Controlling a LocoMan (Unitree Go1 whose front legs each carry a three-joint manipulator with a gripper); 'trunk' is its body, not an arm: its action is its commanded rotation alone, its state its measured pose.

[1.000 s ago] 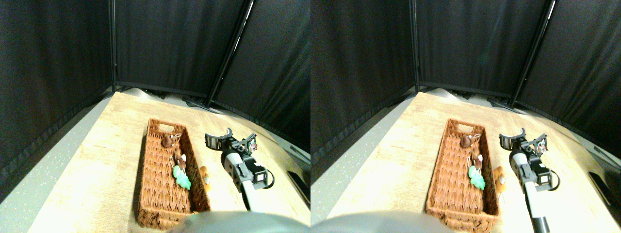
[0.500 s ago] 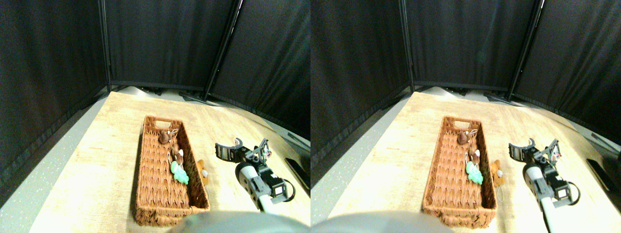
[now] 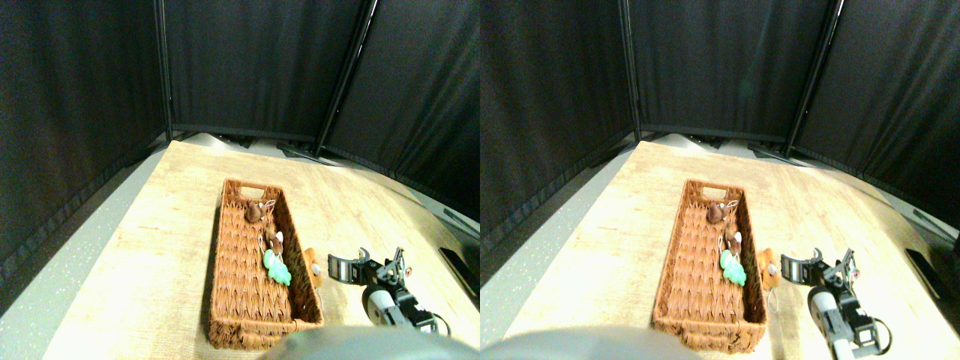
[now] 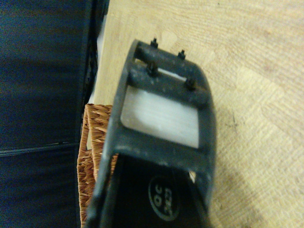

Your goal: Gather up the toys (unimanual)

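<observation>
Right gripper [image 3: 365,262] low over wooden table [image 3: 150,247], jaws spread, nothing between them, just right of wicker basket [image 3: 251,330]. Orange-brown plush toy [image 3: 313,266] outside basket, against its right wall, pale patch showing. Inside basket: green plush [image 3: 277,268] at right wall, brown plush [image 3: 274,241] beyond, darker brown one [image 3: 253,211], possibly with white loop, near far end. Black curtains [image 3: 255,67] behind.

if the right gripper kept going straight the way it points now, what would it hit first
Probably the orange-brown plush toy lying on the table against the wicker basket's outer wall; the open right gripper points roughly toward it, though depth is hard to judge.
</observation>
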